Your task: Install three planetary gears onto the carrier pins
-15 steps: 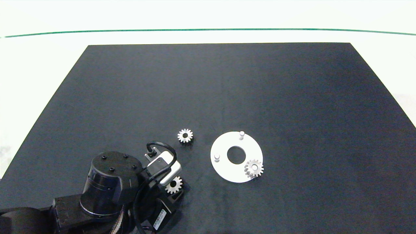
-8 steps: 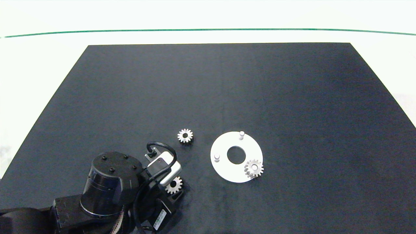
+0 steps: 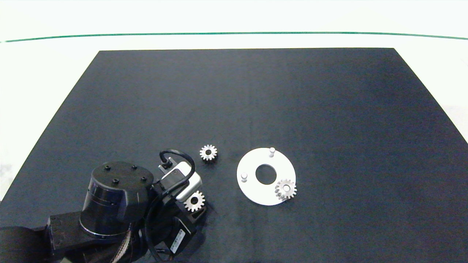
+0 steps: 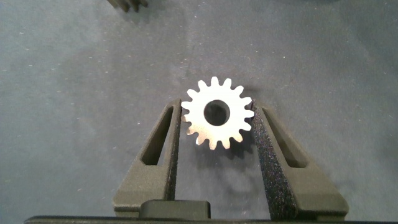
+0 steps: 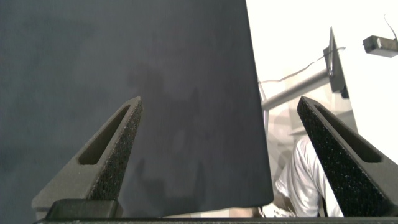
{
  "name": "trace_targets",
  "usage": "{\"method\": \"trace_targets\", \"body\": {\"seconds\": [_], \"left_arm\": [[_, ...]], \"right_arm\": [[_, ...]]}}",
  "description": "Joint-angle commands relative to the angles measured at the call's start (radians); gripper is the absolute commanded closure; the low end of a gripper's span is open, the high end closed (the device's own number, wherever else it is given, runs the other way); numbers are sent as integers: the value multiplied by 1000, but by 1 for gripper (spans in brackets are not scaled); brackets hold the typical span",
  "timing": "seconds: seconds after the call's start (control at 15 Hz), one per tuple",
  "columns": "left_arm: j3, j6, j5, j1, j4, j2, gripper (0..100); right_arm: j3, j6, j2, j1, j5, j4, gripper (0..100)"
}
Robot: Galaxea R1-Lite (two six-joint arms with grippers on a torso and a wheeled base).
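One planetary gear (image 4: 217, 113), silver with pointed teeth, sits clamped between the foam pads of my left gripper (image 4: 216, 111) and casts a shadow on the mat below. From above, this gear (image 3: 194, 201) shows at the tip of the left gripper (image 3: 194, 203), left of the white disc (image 3: 252, 190). A second gear (image 3: 208, 152) lies flat on the mat, beyond the held one. A third gear (image 3: 285, 189) sits on the disc's near right pin. Two carrier pins (image 3: 271, 151) (image 3: 244, 177) stand bare. My right gripper (image 5: 221, 118) is open over the mat's edge, outside the head view.
The black mat (image 3: 256, 95) covers the white table (image 3: 44, 84), with a green line (image 3: 234, 33) behind it. In the right wrist view a metal stand (image 5: 323, 74) and white fabric (image 5: 301, 180) show beyond the mat's edge.
The left arm has shifted a little left and away from the near edge. The gear in its gripper has moved with it and now stands off the mat.
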Motion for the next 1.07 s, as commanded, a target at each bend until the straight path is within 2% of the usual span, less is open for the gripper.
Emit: {"method": "trace_targets", "body": {"seconds": [0.07,0.27,0.47,0.53,0.67,1.07], "left_arm": [[-114,0,2,-19,107,-47,96],[-200,-4,2,-65,142,-39,96],[-209,-9,2,-105,142,-33,96],[-212,-24,2,-125,136,-24,96],[-234,-37,3,-153,116,13,96],[-270,-29,9,-160,-5,136,96]], "right_arm": [[29,-1,-28,-11,-3,3,0],[36,-1,-33,-17,-3,3,0],[45,-1,-36,-18,-3,3,0],[52,-1,-34,-18,-3,2,0],[57,-3,-36,-24,-3,2,0],[59,-3,-46,-27,-3,3,0]]}}
